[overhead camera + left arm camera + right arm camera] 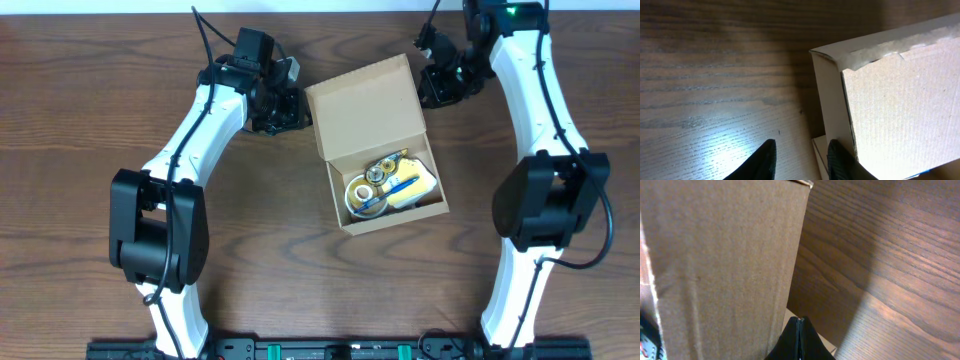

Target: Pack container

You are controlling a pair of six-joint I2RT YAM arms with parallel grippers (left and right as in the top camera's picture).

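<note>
Your container (385, 150), near the middle of the table (90, 80), looks filled; its flap lid (365, 105) stands open. The left gripper (285, 110) has jaws apart, the right gripper (437, 85) together.

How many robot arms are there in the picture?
2. The left arm curves in on one side of the open cardboard box, and the right arm curves in on the other side. No others show.

The container (375, 145), a small tan cardboard box, sits mid-table at a slight angle, its hinged flap lid standing open at the far side, small stationery filling its compartment.
</note>
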